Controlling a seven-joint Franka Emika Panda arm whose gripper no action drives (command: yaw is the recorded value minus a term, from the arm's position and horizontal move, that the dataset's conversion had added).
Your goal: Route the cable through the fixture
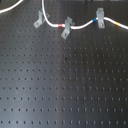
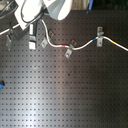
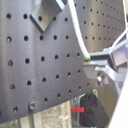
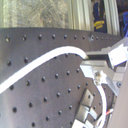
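The gripper (image 3: 92, 60) is at the right of both wrist views, jaws pinching the cable (image 3: 80, 35) just beside one slanted fixture (image 2: 43, 43). Past that fixture the cable runs through a second slanted clip (image 2: 69, 50) and the arch bracket (image 2: 99, 36) (near the breadboard's (image 2: 65, 95) far edge). The board's near side lies open.

Board (image 1: 65, 85): fills the first exterior view; every part sits along its 12 o'clock edge.
Brackets: first clip (image 1: 38, 20) at 11 o'clock, second clip (image 1: 65, 28) at 12, arch bracket (image 1: 100, 19) at 1.
Cable (image 1: 80, 26): runs from 11 to 2 o'clock, through the second clip and arch bracket.
Gripper (image 2: 34, 36): at 10 o'clock in the second exterior view, beside the first clip.
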